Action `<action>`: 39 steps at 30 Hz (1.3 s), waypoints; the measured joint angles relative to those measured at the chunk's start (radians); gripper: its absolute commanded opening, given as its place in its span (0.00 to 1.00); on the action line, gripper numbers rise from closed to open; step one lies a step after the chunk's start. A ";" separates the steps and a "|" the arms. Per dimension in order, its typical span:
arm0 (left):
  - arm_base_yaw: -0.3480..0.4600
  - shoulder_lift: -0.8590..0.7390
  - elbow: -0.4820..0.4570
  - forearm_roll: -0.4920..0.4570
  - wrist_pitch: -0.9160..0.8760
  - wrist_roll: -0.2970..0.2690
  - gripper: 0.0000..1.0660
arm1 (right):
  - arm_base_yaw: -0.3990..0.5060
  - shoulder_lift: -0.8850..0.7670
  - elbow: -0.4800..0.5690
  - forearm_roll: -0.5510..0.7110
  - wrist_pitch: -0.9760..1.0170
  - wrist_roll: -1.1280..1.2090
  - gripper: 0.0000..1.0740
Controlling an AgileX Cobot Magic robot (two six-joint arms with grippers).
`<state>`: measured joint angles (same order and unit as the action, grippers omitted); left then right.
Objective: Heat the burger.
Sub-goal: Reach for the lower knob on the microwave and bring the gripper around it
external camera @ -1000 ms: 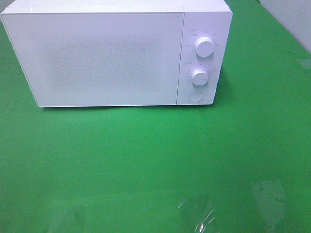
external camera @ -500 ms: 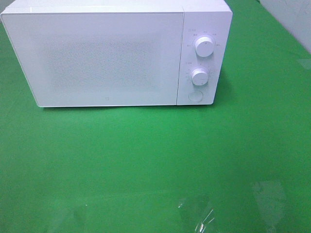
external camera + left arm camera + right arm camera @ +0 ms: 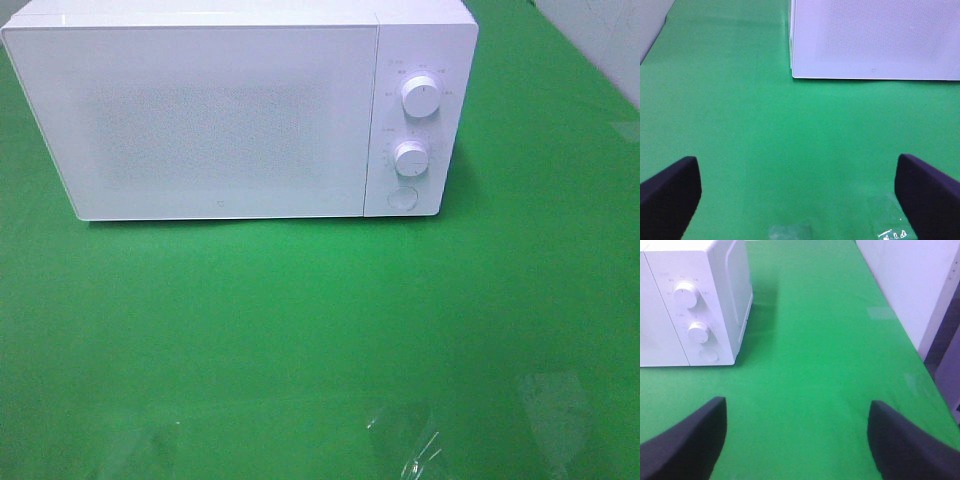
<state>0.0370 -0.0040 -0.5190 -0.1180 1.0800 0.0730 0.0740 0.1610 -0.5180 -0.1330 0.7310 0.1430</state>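
White microwave point(image 3: 210, 110) w/ shut door, 2 knobs point(image 3: 421, 97) + round btn point(image 3: 403, 198), on green tabletop point(image 3: 300, 330).

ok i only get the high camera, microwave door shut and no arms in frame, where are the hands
Observer: The left hand is open and empty over bare green cloth, facing the end of the microwave door away from the knobs.
Operator: and the right one
Observer: The right hand is open and empty too, pointing past the end with the knobs.
Operator: any burger in the wrist views
Observer: No, neither wrist view shows a burger, only cloth and microwave.
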 measured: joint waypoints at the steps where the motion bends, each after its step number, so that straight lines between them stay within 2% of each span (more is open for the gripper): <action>1: 0.000 0.000 0.000 0.000 0.000 0.000 0.91 | 0.000 0.000 0.000 0.000 0.000 0.000 0.71; 8: 0.000 0.000 0.000 0.000 0.000 0.000 0.91 | 0.000 0.074 0.056 0.001 -0.186 0.000 0.71; 12: 0.000 0.000 0.000 0.000 0.000 0.000 0.91 | 0.000 0.126 0.125 0.001 -0.325 0.000 0.71; 19: 0.000 0.000 0.000 0.000 0.000 0.000 0.91 | 0.000 0.186 0.166 0.001 -0.443 0.001 0.71; 21: 0.000 0.000 0.000 0.000 0.000 0.000 0.91 | 0.000 0.249 0.193 0.004 -0.563 0.001 0.71; 28: 0.000 0.000 0.000 0.000 0.000 0.000 0.91 | 0.000 0.343 0.213 0.005 -0.671 0.001 0.71; 39: 0.000 0.000 0.000 0.000 -0.001 0.000 0.91 | 0.000 0.642 0.215 0.007 -0.979 0.048 0.71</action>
<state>0.0370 -0.0040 -0.5190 -0.1180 1.0790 0.0730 0.0740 0.8030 -0.3030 -0.1260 -0.2480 0.1910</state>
